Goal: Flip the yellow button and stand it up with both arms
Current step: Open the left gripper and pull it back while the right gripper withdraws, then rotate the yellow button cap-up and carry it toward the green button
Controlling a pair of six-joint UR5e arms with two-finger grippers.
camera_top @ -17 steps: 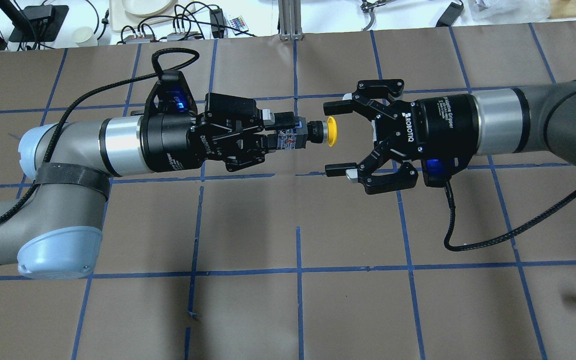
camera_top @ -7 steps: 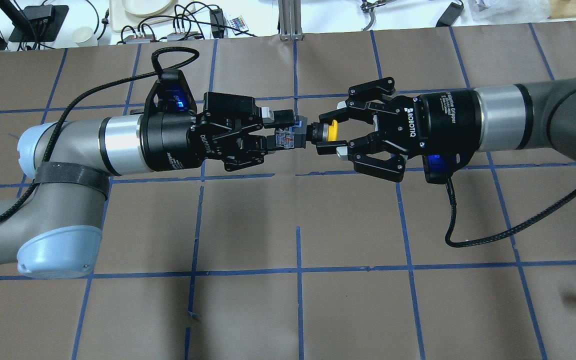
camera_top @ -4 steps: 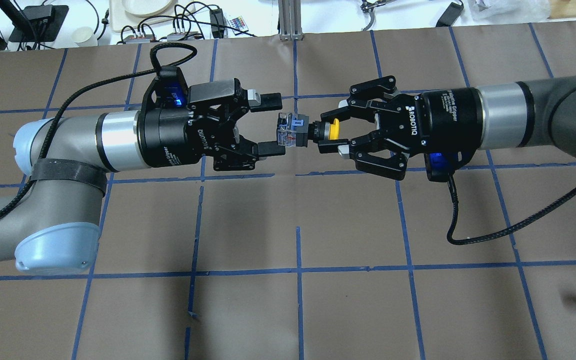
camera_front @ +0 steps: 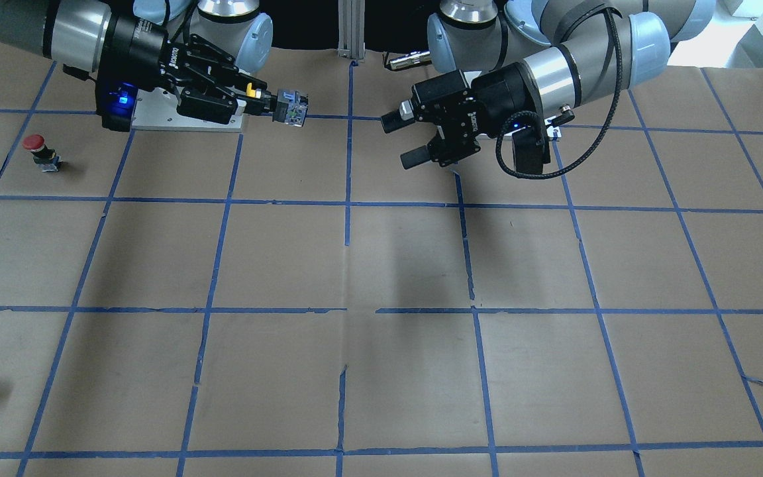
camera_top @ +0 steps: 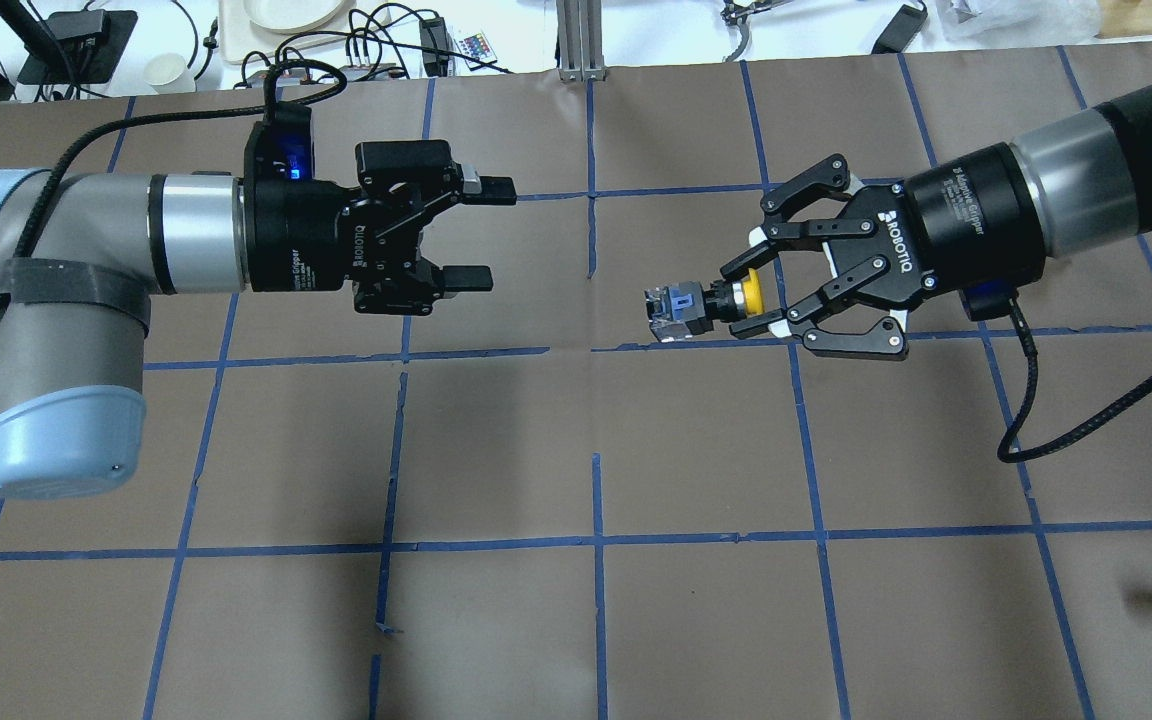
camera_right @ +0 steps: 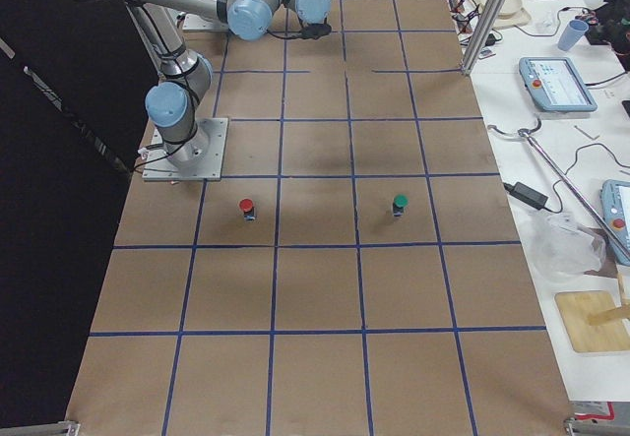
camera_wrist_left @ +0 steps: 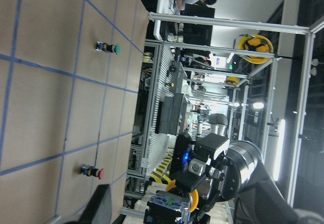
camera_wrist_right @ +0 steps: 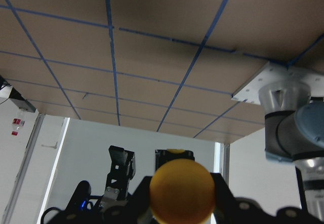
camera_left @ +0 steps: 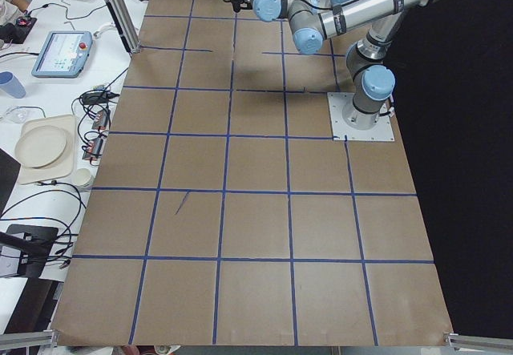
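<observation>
right end effector [camera_top: 739, 298] clamped on small yellow-capped black push button [camera_top: 698, 303]; left end effector [camera_top: 491, 235] spread apart.

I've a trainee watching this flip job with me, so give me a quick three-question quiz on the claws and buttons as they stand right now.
1. True or false: the left claw is open and empty.
2. Multiple choice: the right claw grips the yellow button by A) its cap end, B) its blocky body, C) nothing, since it is open.
3. Short answer: what colour is the cap of the spare button in the front-facing view?
Key: 1 true; 2 A; 3 red.
</observation>
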